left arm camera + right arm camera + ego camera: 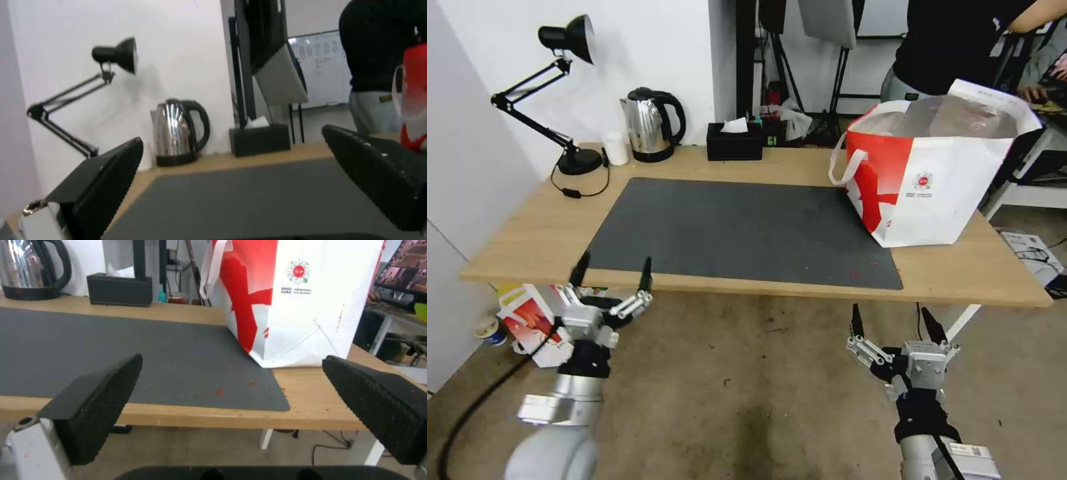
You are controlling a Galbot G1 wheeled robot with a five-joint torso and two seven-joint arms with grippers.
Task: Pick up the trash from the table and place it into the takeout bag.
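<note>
Both grippers are held above table height at the near edge of the table (527, 240), the left gripper (612, 273) and the right gripper (899, 325) each with fingers spread wide and nothing between them. The takeout bag (934, 180) stands open at the mat's (727, 227) far right corner, its foil lining exposed. No bowl or cup is seen on the mat, only small red specks (219, 391). The work looks finished; both arms are best kept clear of the bag.
</note>
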